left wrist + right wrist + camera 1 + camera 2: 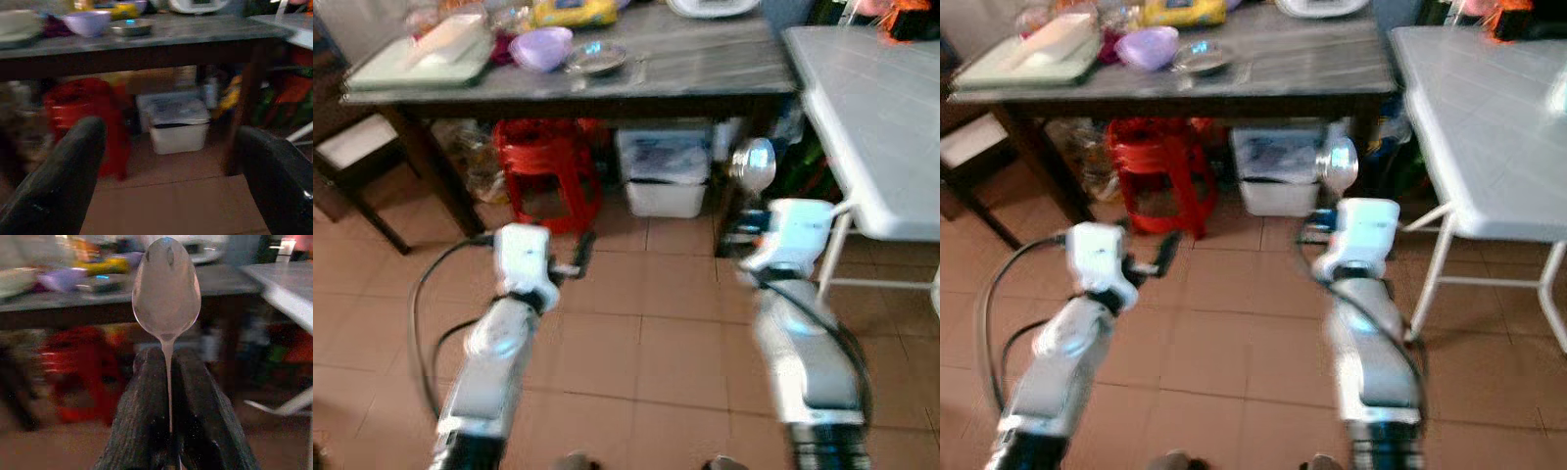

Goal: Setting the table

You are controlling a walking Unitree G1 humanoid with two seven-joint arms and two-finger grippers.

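So the right claw (pixel 168 431) is clamped tight on the handle of a metal spoon (pixel 166 291), bowl sticking straight up, probably so it rides steady while walking and can be laid down flat later. Left claw (pixel 171 171) hangs wide apart with nothing in it, free for another piece. Ahead is the dark tabletop (pixel 705 59) with a purple bowl (pixel 541 46) and a small metal dish (pixel 597 59) on it. The white folding table (pixel 871 127) sits on the right, likely not the one to set.
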